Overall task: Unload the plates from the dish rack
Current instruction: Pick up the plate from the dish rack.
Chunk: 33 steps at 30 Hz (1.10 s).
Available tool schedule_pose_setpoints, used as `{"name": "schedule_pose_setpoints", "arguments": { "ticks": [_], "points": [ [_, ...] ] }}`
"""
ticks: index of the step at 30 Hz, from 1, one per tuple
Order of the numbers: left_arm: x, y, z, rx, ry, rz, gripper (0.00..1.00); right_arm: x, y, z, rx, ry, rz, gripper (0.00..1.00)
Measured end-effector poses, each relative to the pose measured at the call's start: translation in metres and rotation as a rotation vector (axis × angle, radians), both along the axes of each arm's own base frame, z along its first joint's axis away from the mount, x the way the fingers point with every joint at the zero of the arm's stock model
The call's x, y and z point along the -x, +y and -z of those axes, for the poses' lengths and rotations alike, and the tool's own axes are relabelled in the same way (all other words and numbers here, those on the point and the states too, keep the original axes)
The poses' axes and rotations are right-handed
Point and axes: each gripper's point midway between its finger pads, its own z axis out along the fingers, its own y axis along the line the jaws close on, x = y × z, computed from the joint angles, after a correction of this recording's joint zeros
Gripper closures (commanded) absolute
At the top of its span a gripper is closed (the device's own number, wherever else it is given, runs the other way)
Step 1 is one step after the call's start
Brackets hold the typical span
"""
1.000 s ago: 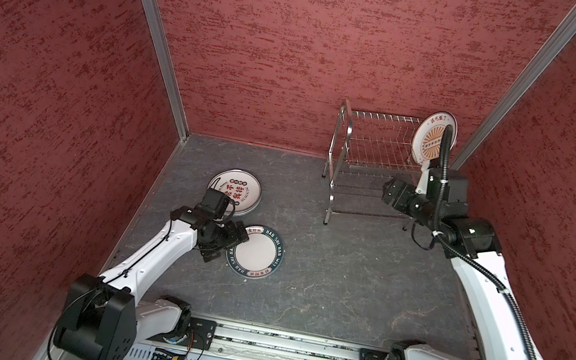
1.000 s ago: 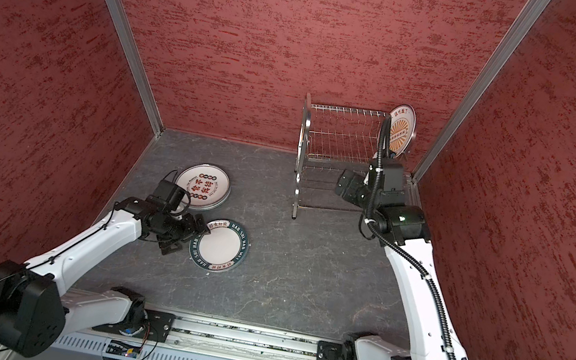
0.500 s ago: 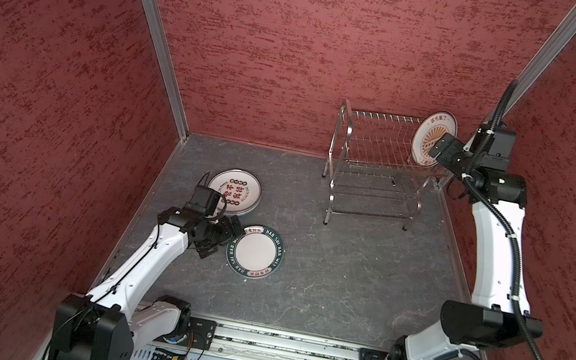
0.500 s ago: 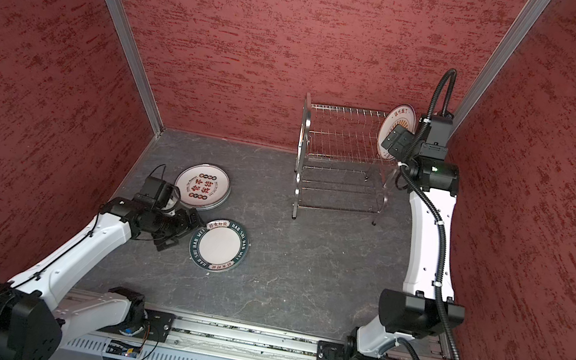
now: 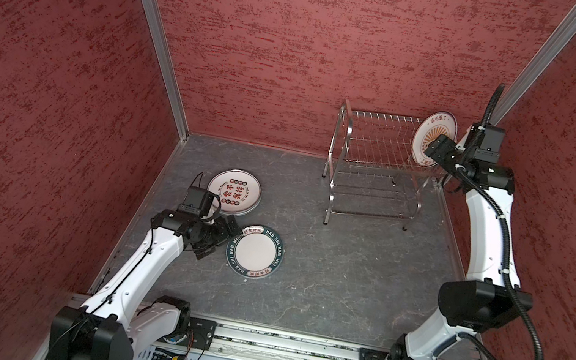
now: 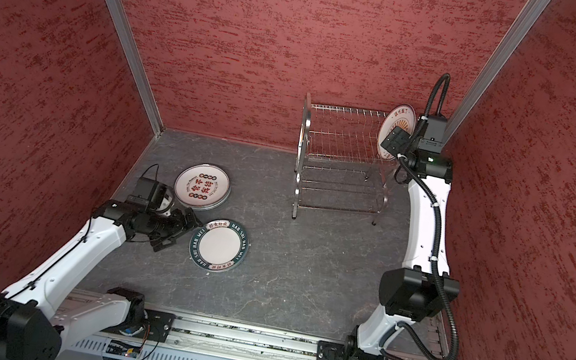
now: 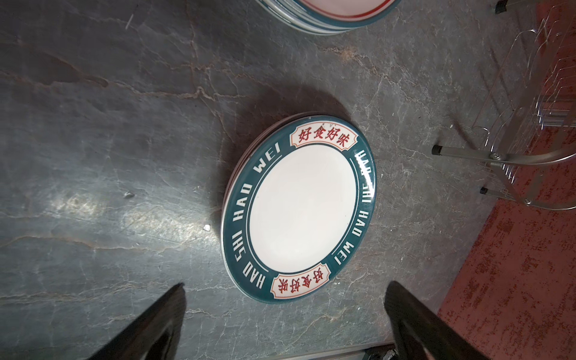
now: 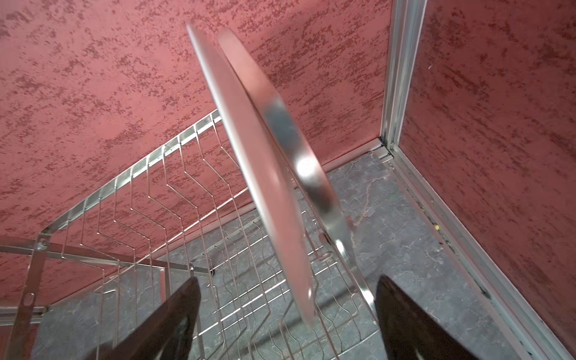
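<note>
- As the right gripper (image 8: 288, 280) stands with its black fingers (image 8: 168, 318) spread on either side of the round white plate with the orange sunburst (image 5: 434, 130), gripping nothing yet, I judge the step in hand to be taking hold of that plate.
- The plate stands on edge at the right end of the shiny two-tier steel wire dish rack (image 5: 376, 146), in the upper right of both top views.
- I want the rim centred between the fingers before I close, so that neither one shoves it against the rack's arched end loop (image 8: 308, 174).
- I mean to lift straight up out of the slot, then swing clear.
- The left gripper (image 7: 285, 286) gapes wide and empty beside the stack of teal-rimmed white plates (image 5: 254, 251), left of centre. The stack of white plates with red-black characters (image 5: 234, 191) lies just above it in the frame.
</note>
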Motion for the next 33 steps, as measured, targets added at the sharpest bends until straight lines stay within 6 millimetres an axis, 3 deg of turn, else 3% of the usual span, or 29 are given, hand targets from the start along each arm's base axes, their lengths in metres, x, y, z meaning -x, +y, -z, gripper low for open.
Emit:
{"name": "schedule_pose_setpoints", "arguments": {
  "ticks": [24, 33],
  "points": [
    [0.003, 0.004, 0.011, 0.017, 0.014, -0.010, 0.01, -0.020, 0.006, 0.003, 0.025, -0.029, -0.065, 0.48],
    [0.000, 0.002, 0.004, 0.029, -0.029, -0.006, 0.01, -0.032, 0.003, 0.024, 0.066, -0.034, -0.077, 0.57]
  ]
}}
